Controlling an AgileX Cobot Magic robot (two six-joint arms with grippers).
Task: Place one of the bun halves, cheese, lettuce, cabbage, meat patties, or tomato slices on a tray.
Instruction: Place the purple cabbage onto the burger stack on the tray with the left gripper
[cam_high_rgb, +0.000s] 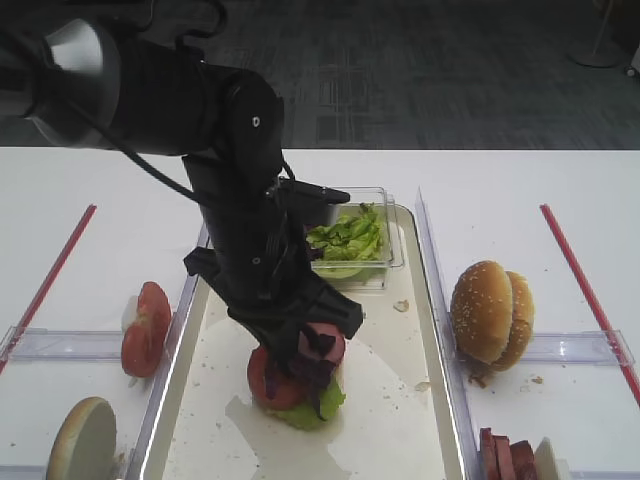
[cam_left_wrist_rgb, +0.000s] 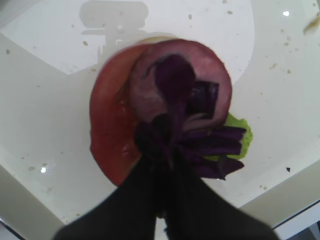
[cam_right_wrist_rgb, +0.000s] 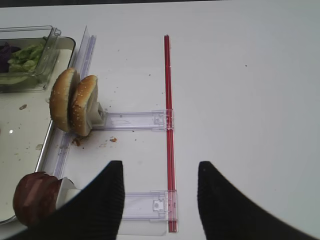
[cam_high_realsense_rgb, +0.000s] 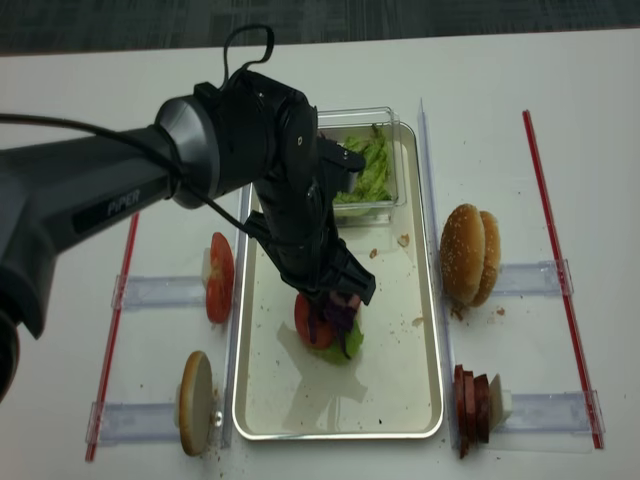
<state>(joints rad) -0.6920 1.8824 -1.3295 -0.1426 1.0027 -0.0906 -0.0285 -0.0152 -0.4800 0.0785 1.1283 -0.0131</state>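
Observation:
On the metal tray (cam_high_rgb: 400, 400) lies a stack: lettuce (cam_left_wrist_rgb: 241, 134) at the bottom, a red tomato slice (cam_left_wrist_rgb: 110, 145) on it and a pinkish meat patty (cam_left_wrist_rgb: 150, 85) on top. My left gripper (cam_left_wrist_rgb: 162, 135) hangs right over this stack, shut on a clump of purple cabbage (cam_left_wrist_rgb: 210, 145) whose strands touch the patty. In the high view the same left gripper (cam_high_rgb: 308, 360) is low over the tray's middle. My right gripper (cam_right_wrist_rgb: 160, 175) stands open over bare table with nothing between its fingers. No cheese shows.
A clear tub of lettuce (cam_high_rgb: 350, 240) sits at the tray's far end. Bun halves (cam_high_rgb: 490, 312) and meat patties (cam_high_rgb: 505, 455) stand in holders to the right, tomato slices (cam_high_rgb: 147, 328) and one bun half (cam_high_rgb: 82, 440) to the left. Red strips (cam_right_wrist_rgb: 169, 125) mark the outer sides.

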